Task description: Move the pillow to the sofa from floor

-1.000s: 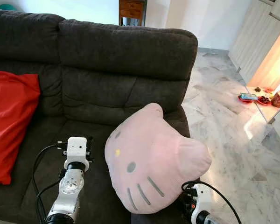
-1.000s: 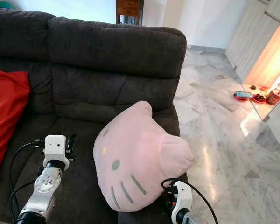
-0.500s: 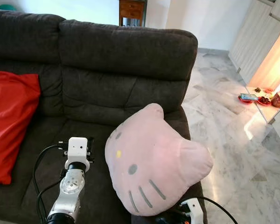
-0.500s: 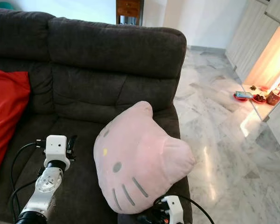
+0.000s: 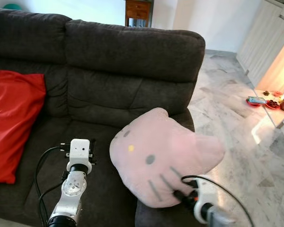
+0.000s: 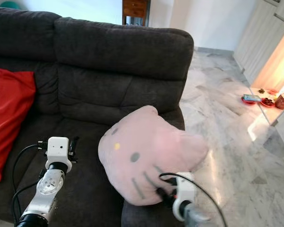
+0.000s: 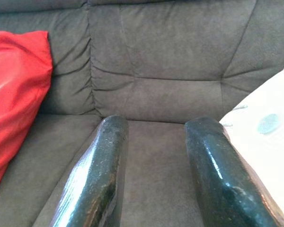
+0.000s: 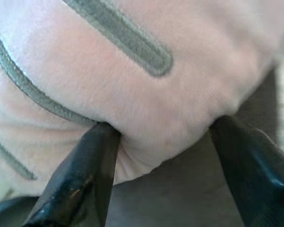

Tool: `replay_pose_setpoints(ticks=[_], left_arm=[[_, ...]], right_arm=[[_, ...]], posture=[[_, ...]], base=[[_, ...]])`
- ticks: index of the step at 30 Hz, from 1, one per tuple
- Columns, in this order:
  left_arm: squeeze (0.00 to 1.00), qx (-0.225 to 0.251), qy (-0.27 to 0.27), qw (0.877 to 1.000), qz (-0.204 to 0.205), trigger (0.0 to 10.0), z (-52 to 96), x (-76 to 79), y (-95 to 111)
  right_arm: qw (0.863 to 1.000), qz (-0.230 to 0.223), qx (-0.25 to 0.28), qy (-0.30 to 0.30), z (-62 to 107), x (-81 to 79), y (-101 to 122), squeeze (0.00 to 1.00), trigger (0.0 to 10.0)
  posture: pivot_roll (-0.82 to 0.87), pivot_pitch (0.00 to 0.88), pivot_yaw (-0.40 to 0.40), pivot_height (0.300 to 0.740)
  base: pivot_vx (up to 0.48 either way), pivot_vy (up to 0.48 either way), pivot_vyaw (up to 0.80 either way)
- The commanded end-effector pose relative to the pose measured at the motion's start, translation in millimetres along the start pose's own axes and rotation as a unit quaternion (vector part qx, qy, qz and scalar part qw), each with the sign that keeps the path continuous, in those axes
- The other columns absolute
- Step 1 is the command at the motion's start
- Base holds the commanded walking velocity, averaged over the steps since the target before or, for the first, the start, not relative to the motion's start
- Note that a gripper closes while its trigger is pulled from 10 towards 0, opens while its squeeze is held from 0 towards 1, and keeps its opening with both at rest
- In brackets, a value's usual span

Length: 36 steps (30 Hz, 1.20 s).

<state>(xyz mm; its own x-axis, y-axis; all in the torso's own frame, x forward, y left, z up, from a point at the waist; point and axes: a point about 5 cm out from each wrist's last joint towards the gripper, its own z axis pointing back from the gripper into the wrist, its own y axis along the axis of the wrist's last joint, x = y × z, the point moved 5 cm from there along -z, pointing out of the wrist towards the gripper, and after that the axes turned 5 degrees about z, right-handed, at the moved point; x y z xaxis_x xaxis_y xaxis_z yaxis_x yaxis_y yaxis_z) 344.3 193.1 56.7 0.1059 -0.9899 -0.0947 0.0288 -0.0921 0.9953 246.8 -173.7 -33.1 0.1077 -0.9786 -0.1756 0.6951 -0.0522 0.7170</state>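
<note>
Two cushions on the dark sofa [image 5: 132,52]: a red cushion [image 5: 12,123] leaning at the left end, and the pink cat-face pillow [image 5: 165,161] lying face up on the right-hand seat, its far ear near the backrest and its right side bulging out toward the sofa's right edge, already off the marble floor [image 5: 227,99]. Right gripper [image 8: 163,130] low at the pillow's front edge, fingers spread wide and straddling a bulge of plush just under the grey whiskers, with one fingertip [image 8: 102,137] dented into the fabric and the other just beside the bulge; judged a loose hold rather than a firm clamp. Left gripper [image 7: 158,124] raised over the middle seat, fingers apart with nothing between them, near the pillow's left edge but not touching it. Judged soft, light and springy, with no rigid part to grab and a plush skin likely to slide a little; best taken deep at an edge or an ear, pinching a thick fold so the stuffing cannot squeeze out of the grip. Little risk of harm to it — only of rolling off the right edge if nudged from the left
</note>
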Motion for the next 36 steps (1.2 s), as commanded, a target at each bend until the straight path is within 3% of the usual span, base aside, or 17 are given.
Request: replay_pose_setpoints(ticks=[1,5,13,16,17,20,23,26,28,33,35,36], left_arm=[[0.0,0.004,-0.014,1.0,-0.004,10.0,-1.6,7.3,3],[0.0,0.004,-0.017,1.0,-0.005,10.0,-1.5,8.7,2],[0.0,0.003,-0.021,1.0,-0.004,10.0,-1.7,10.6,2],[0.0,0.006,-0.024,1.0,-0.004,10.0,-2.4,10.7,4],[0.0,0.007,-0.025,1.0,-0.004,10.0,-2.9,10.5,5],[0.0,0.007,-0.03,1.0,-0.007,10.0,-3.6,10.9,5],[0.0,0.007,-0.03,1.0,-0.008,10.0,-4.2,10.5,5],[0.0,0.007,-0.031,0.999,-0.007,10.0,-5.6,10.4,6],[0.0,0.007,-0.031,0.999,-0.007,10.0,-5.7,10.8,6],[0.0,0.009,-0.031,0.999,-0.007,10.0,-5.4,9.7,7],[0.0,0.01,-0.029,0.999,-0.008,10.0,-6.0,8.0,8],[0.0,0.01,-0.029,0.999,-0.008,10.0,-6.0,8.0,8]], right_arm=[[1.0,-0.02,0.01,0.01,5.2,-4.5,8,0.0,10.0],[0.996,-0.041,0.011,0.082,13.0,-34.6,9,0.0,10.0],[0.988,-0.052,0.013,0.146,19.0,-52.9,11,0.0,10.0],[0.988,-0.067,0.051,0.128,15.1,-32.4,10,0.0,10.0],[0.988,-0.092,0.06,0.107,9.7,-19.9,7,0.0,10.0],[0.987,-0.119,0.066,0.087,4.1,-8.3,3,0.0,10.0],[0.99,-0.113,0.044,0.077,0.4,-0.5,-9,0.0,10.0],[0.997,-0.06,-0.051,0.0,-8.2,27.5,-59,0.0,10.0],[0.996,-0.064,-0.062,-0.03,-9.2,37.6,-68,0.0,10.0],[0.993,-0.112,-0.013,-0.034,-10.0,42.9,-58,0.0,10.0],[0.979,-0.182,0.071,-0.051,-7.2,57.6,-34,0.0,10.0],[0.979,-0.182,0.071,-0.051,-7.2,57.6,-34,0.0,10.0]], posture=[[0.03,0.0,-0.093,0.74],[0.03,0.0,-0.092,0.74],[0.04,0.0,-0.096,0.74],[0.04,0.0,-0.097,0.74],[0.04,0.0,-0.097,0.74],[0.03,0.0,-0.095,0.74],[0.03,0.0,-0.094,0.74],[0.03,0.0,-0.095,0.74],[0.03,0.0,-0.095,0.74],[0.04,0.0,-0.095,0.74],[0.04,0.0,-0.096,0.74],[0.04,0.0,-0.096,0.74]], base=[[0.0,0.0,0.0],[0.0,0.0,0.0],[0.0,0.0,0.0],[0.0,0.0,0.0],[0.0,0.0,0.0],[0.0,0.0,0.0],[0.0,0.0,0.0],[0.0,0.0,0.0],[0.0,0.0,0.0],[0.0,0.0,0.0],[0.0,0.0,0.0],[0.0,0.0,0.0]])
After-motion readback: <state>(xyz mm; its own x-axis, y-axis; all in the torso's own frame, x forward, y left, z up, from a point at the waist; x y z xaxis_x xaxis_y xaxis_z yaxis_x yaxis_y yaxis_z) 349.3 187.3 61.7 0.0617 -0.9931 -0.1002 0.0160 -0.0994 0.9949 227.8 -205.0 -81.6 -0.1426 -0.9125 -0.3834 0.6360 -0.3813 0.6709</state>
